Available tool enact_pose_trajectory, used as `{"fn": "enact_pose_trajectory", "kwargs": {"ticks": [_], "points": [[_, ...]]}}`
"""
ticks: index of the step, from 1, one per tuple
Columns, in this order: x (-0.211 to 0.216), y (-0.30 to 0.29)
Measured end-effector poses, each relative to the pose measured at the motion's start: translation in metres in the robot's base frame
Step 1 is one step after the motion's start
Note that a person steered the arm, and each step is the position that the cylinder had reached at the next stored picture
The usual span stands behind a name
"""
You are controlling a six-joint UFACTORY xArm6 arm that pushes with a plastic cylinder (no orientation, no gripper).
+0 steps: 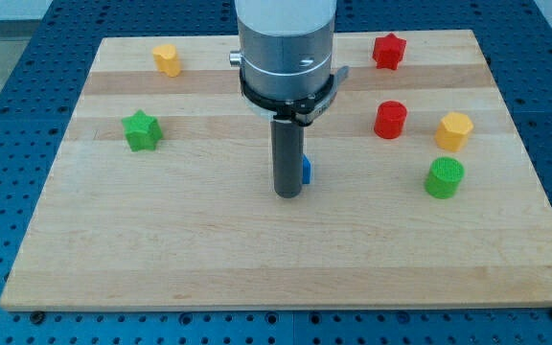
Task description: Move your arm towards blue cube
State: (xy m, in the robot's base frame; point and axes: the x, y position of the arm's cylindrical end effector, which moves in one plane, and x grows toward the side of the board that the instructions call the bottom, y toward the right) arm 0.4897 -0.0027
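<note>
Camera view, looking down on the wooden board (257,259): my tip (288,195) rests near the board's middle, and the blue cube (307,171) sits just behind it on the view's right, mostly hidden by the rod, so only a sliver of blue shows (whether they touch I cannot tell). I have no jaws, only the rod. A green star block (142,130) lies well to the view's left, with a yellow block (167,59) above it near the top edge. On the view's right are a red star block (388,51) at the top, a red cylinder (390,120), a yellow hexagonal block (454,130) beside it, and a green cylinder (444,178) below those.
</note>
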Motion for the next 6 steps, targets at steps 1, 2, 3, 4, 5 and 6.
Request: {"fn": "enact_pose_trajectory", "kwargs": {"ticks": [1, 2, 3, 4, 5, 6], "points": [[0.000, 0.000], [-0.001, -0.014], [-0.002, -0.034], [-0.001, 0.005], [-0.010, 0.048], [-0.051, 0.060]]}}
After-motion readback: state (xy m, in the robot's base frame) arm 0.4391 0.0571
